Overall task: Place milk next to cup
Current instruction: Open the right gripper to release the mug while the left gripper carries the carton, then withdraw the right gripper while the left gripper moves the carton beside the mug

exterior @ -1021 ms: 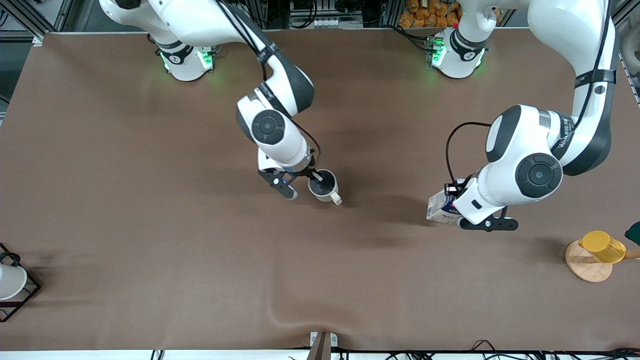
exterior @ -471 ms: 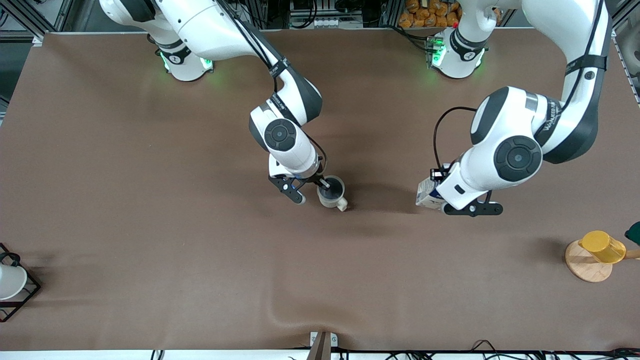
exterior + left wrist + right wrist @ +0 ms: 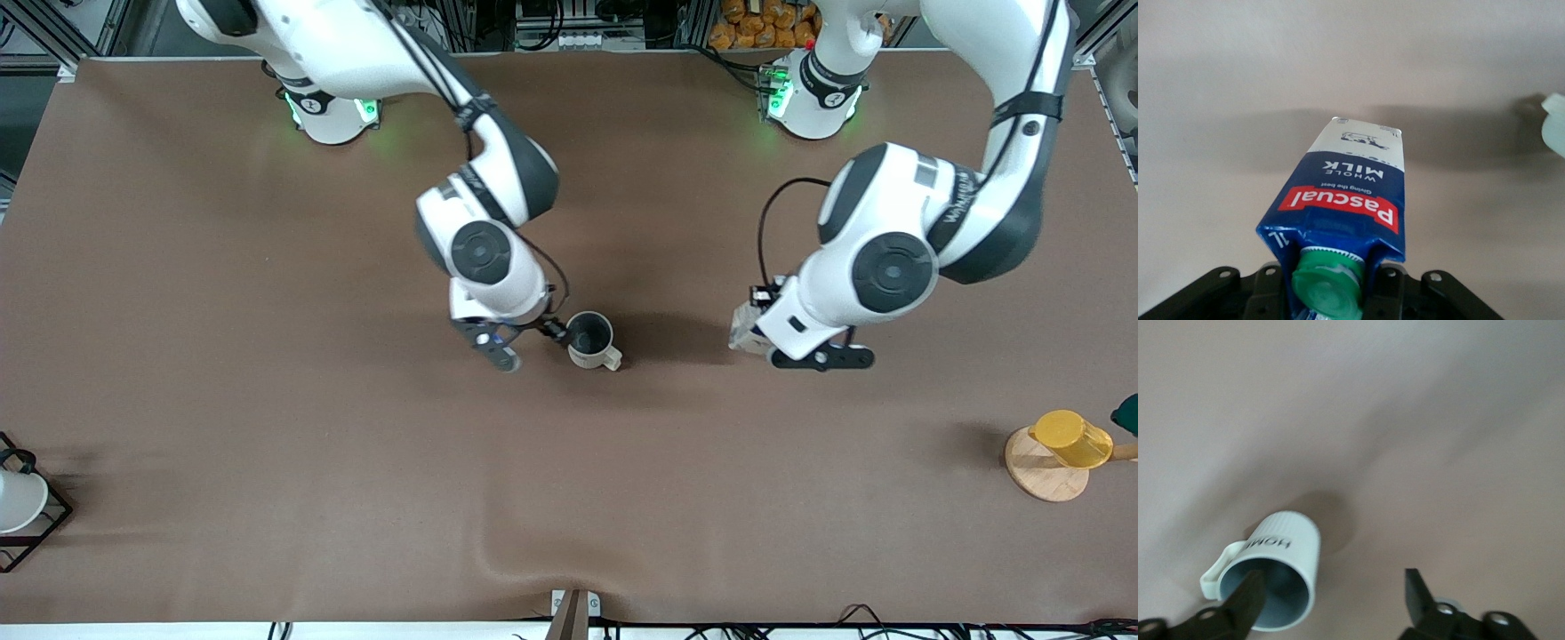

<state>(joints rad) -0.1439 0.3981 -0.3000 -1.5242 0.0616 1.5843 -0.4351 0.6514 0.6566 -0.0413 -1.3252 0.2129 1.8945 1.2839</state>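
Note:
The cup (image 3: 591,340) stands upright on the table near the middle, its handle pointing toward the left arm's end. My right gripper (image 3: 532,345) is open beside it, one finger (image 3: 556,331) at the rim. In the right wrist view the cup (image 3: 1288,553) sits by one finger (image 3: 1248,597) and the gripper (image 3: 1333,580) holds nothing. My left gripper (image 3: 757,338) is shut on the milk (image 3: 743,325) and holds it tilted over the table, toward the left arm's end from the cup. The left wrist view shows the carton (image 3: 1348,190) and its green cap (image 3: 1328,293).
A yellow plastic cup (image 3: 1071,437) rests on a round wooden disc (image 3: 1036,471) near the left arm's end. A white cup in a black wire frame (image 3: 18,502) stands at the right arm's end. A dark green thing (image 3: 1127,413) shows at the edge.
My right gripper set the cup down, drew its finger out of the cup and shifted toward the right arm's end. My left arm carried the milk closer to the cup.

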